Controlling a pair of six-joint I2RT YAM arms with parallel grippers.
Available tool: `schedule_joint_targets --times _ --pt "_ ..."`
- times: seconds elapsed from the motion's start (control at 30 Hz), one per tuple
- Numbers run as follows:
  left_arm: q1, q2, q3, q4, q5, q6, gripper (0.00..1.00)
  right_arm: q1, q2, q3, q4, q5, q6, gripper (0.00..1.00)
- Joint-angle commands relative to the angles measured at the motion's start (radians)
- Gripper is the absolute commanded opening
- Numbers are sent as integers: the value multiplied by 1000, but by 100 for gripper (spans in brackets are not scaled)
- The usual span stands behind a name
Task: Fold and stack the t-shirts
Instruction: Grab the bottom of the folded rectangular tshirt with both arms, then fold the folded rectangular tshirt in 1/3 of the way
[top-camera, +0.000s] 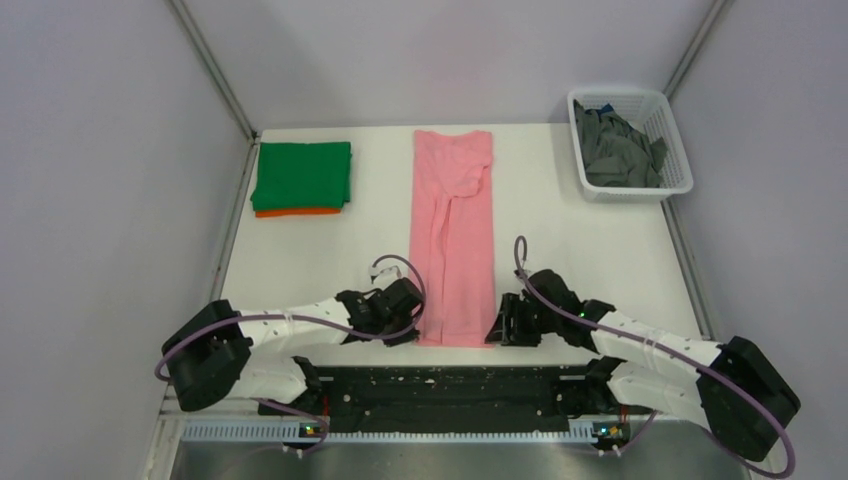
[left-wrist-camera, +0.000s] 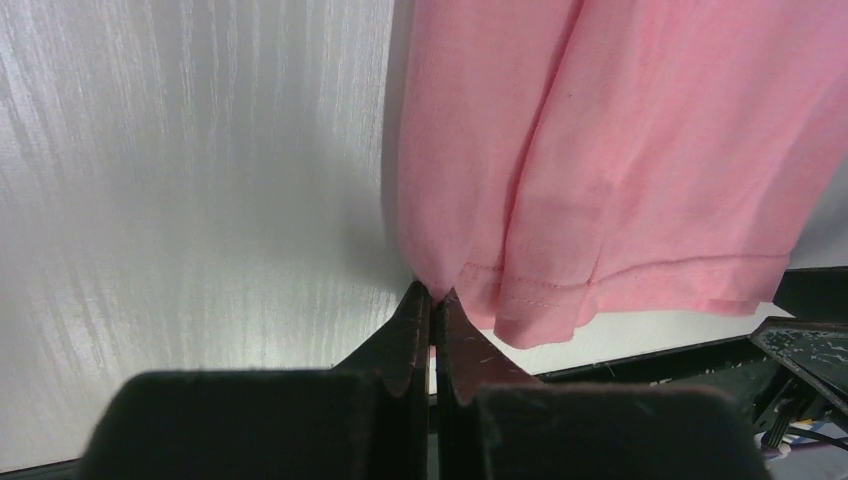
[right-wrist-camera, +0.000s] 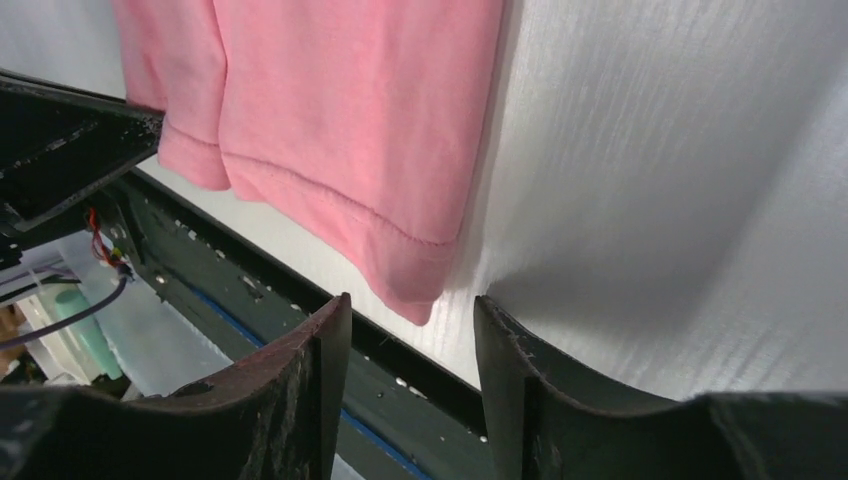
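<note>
The pink t-shirt (top-camera: 455, 235) lies as a long narrow strip down the middle of the table, sides folded in. My left gripper (top-camera: 412, 322) is shut on its near left hem corner (left-wrist-camera: 440, 275). My right gripper (top-camera: 500, 328) is open just at the near right hem corner (right-wrist-camera: 425, 290), which hangs between the finger lines, untouched. A folded green t-shirt (top-camera: 302, 174) rests on a folded orange t-shirt (top-camera: 298, 212) at the far left. Dark grey t-shirts (top-camera: 618, 150) sit crumpled in the basket.
A white lattice basket (top-camera: 680, 165) stands at the far right corner. The black rail (top-camera: 450, 385) runs along the near table edge, just below the shirt's hem. Grey walls close in the left and right sides.
</note>
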Motion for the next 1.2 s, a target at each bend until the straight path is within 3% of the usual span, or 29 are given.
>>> schedule_joint_targets --times 0.0,0.17,0.27,0.53,0.7,0.97,1.07,1.17 --pt "2 -16 -36 -1 -27 2 0 23 54 -24 114 -24 41 46" --pt "2 -50 -41 -22 -13 8 0 25 97 -45 157 2 62 33" --pt "2 -69 -39 -33 4 11 0 32 93 -60 164 -41 64 0" --pt "-10 -215 -55 -85 98 14 0 44 -180 -119 -56 -87 80 0" --pt "-12 -283 -47 26 181 66 0 44 -309 -116 -34 -143 138 0" --pt "27 -179 119 24 52 170 0 26 -188 64 -41 -34 36 0" --pt "115 -117 185 7 61 225 0 -42 -115 125 -50 -17 -8 0" --pt "227 -49 242 24 158 288 0 -126 -70 174 -14 -15 -40 0"
